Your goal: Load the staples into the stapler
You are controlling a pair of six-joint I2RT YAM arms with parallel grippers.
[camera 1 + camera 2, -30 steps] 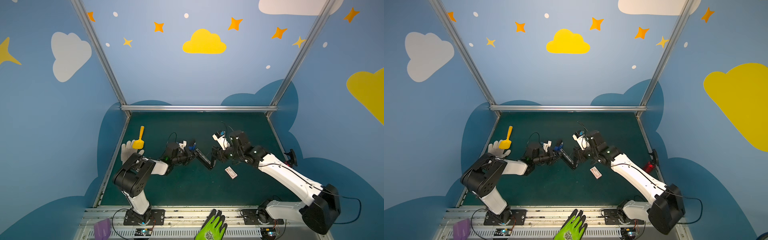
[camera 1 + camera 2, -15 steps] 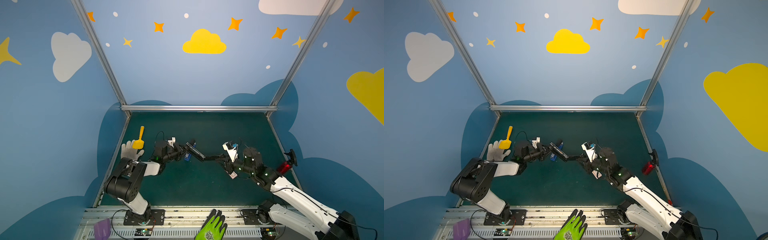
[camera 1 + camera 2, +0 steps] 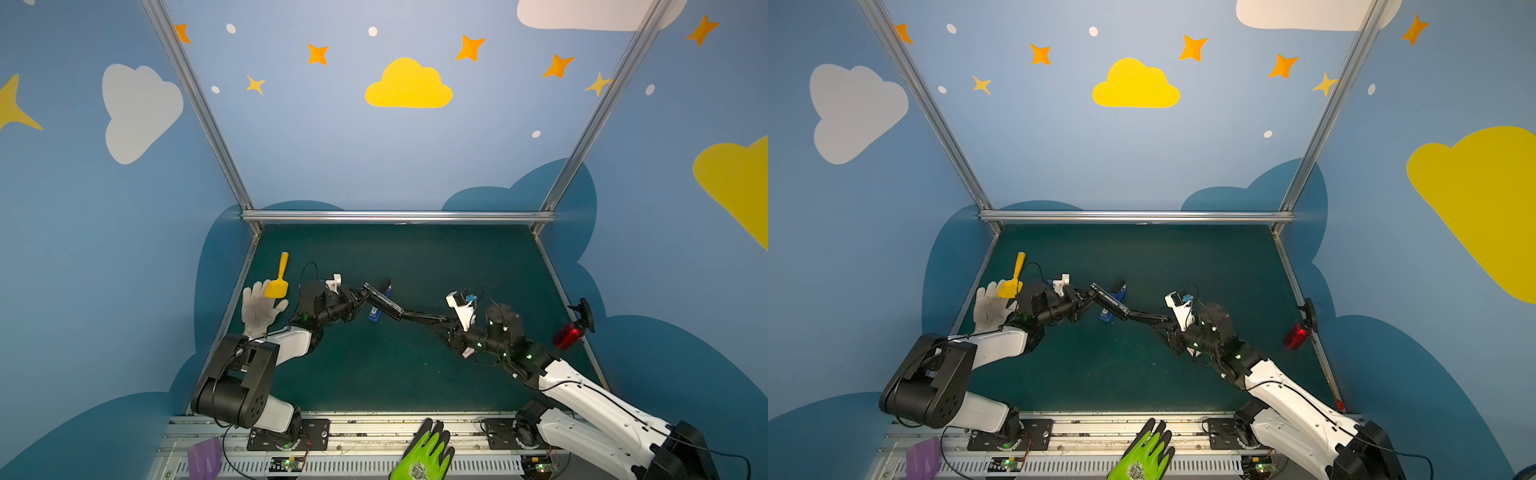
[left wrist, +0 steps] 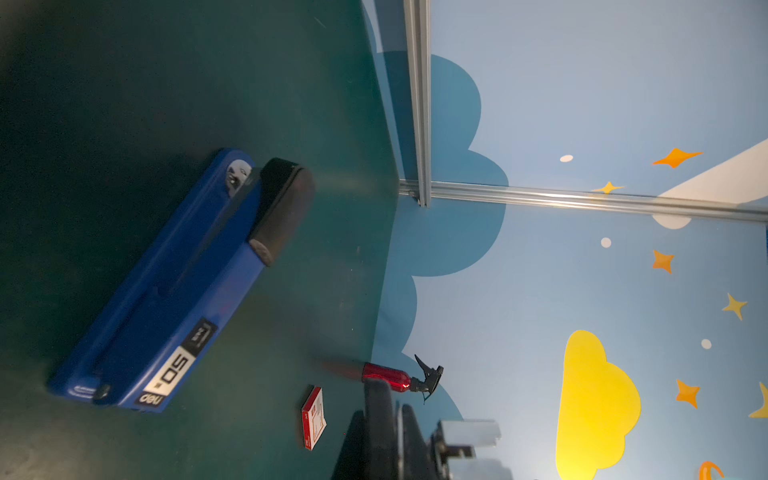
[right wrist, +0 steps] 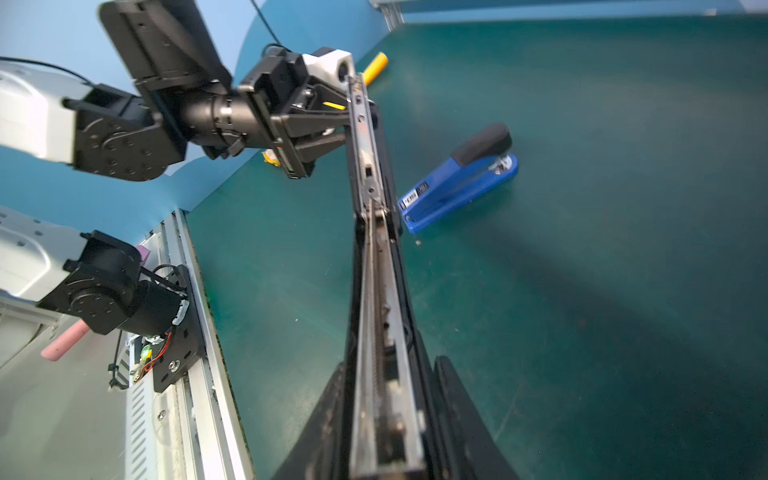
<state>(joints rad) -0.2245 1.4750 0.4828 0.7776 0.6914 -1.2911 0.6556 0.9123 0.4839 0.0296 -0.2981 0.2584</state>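
The opened stapler [image 3: 419, 316] is pinched by the left hand [image 3: 365, 291]; its 4 o'clock end lies within the right hand [image 3: 441, 322], grip uncertain.

The stapler [image 3: 400, 311], black with a bare silvery magazine rail, is swung wide open, almost into one line and kinked at its hinge. It hangs in the air above the tabletop [image 3: 415, 374], crossing over a blue stapler [image 3: 374, 315] that lies there. The left pincer [image 3: 366, 291] clamps one end; the other end sits between the fingers of the right pincer [image 3: 445, 323], whose grip cannot be judged
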